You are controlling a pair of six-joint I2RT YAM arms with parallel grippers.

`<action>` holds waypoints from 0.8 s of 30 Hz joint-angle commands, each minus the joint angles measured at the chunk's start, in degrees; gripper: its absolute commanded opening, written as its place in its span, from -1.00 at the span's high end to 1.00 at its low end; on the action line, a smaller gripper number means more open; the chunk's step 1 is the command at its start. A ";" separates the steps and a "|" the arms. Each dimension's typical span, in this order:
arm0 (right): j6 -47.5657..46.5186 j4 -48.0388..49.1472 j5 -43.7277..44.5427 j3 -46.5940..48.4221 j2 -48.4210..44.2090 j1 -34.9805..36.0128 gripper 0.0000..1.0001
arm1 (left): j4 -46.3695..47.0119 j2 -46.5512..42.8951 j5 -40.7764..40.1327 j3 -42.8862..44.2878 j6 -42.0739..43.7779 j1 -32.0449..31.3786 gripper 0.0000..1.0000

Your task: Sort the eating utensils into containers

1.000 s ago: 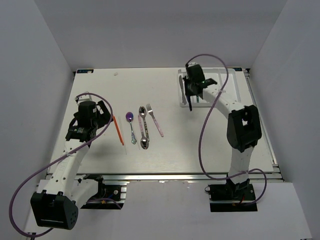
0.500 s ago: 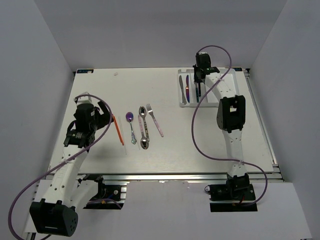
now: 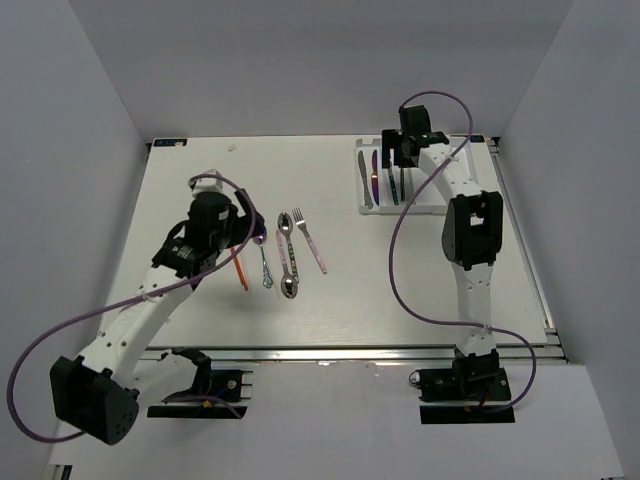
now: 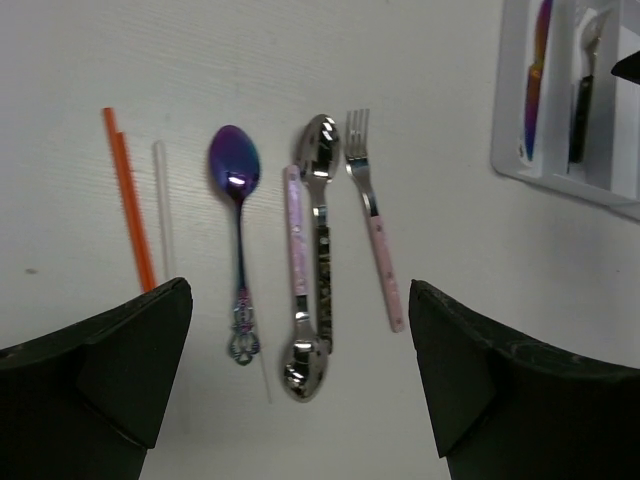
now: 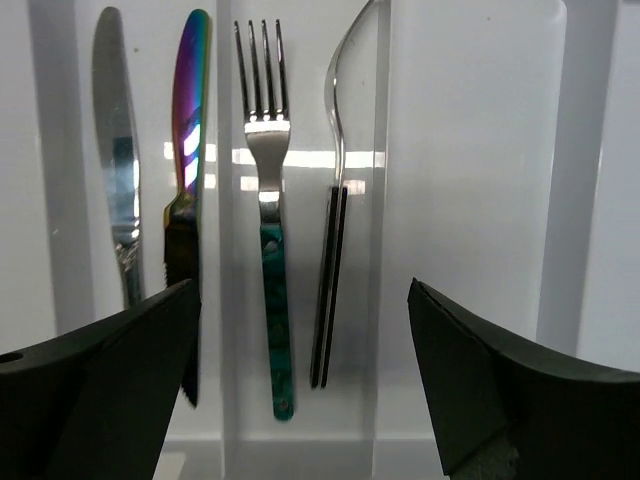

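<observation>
White tray (image 5: 470, 200) at the table's far right, long parallel compartments. Left compartment: silver knife (image 5: 118, 180) and iridescent knife (image 5: 188, 150) side by side. Next one: teal-handled fork (image 5: 268, 220), black-handled fork (image 5: 335, 200) lying on its edge.

Loose on the table, roughly parallel: orange chopsticks (image 4: 128, 210), pale chopstick (image 4: 163, 215), purple spoon (image 4: 236, 200), pink-handled spoon (image 4: 297, 290) touching patterned silver spoon (image 4: 320, 220), pink-handled fork (image 4: 372, 215)

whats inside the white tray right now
A silver knife, a rainbow knife, a teal-handled fork and a black-handled utensil lying on edge. The white tray looks bare on its right. Fingers of the right gripper cover the near corners and knife handle ends.
</observation>
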 commanded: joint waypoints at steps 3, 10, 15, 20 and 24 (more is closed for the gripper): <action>3.84 -1.84 -1.05 -6.61 -17.24 1.64 -0.79 | 1.58 9.12 -12.04 7.22 -8.39 -12.45 -0.95; 11.12 9.31 -7.69 -37.45 -40.27 4.37 -0.79 | 1.58 26.61 -18.12 14.43 -16.05 -19.43 -0.75; 13.06 13.63 -16.50 -53.90 -51.36 4.46 -0.79 | 1.93 36.63 -17.44 18.74 -17.37 -19.70 -0.33; 13.24 15.12 -17.91 -62.69 -55.75 4.54 -0.79 | -0.62 46.47 -17.52 25.58 -16.76 -19.70 -0.28; 13.68 16.88 -20.02 -67.10 -56.56 4.72 -0.79 | -2.64 52.10 -18.14 30.69 -16.23 -19.35 -0.18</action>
